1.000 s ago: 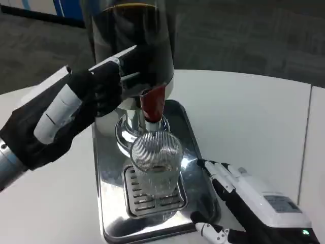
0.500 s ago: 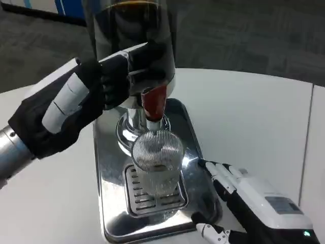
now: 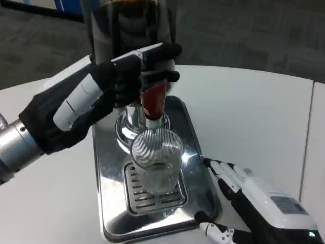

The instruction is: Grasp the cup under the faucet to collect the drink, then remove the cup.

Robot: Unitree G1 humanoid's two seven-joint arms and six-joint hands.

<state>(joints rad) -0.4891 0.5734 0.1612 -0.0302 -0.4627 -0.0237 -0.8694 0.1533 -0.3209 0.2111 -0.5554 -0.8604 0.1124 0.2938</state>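
A clear ribbed glass cup (image 3: 156,158) stands on the drip grille (image 3: 141,196) of a steel dispenser base, right under the red faucet (image 3: 154,100). The dark drink tank (image 3: 129,35) rises behind it. My left hand (image 3: 127,79) reaches in from the left at faucet height; its black fingertips (image 3: 165,76) lie over the top of the red tap lever. My right hand (image 3: 251,201) rests low at the front right beside the tray, fingers spread, a short gap from the cup, holding nothing. No drink shows in the cup.
The steel tray (image 3: 109,203) takes up the table's middle front. The white round table (image 3: 244,112) spreads to the right and left. A seam (image 3: 306,137) runs down the table at the far right. Dark carpet lies beyond.
My left hand has moved slightly right, by the faucet lever. The right hand has stayed almost still. The view has shifted slightly.
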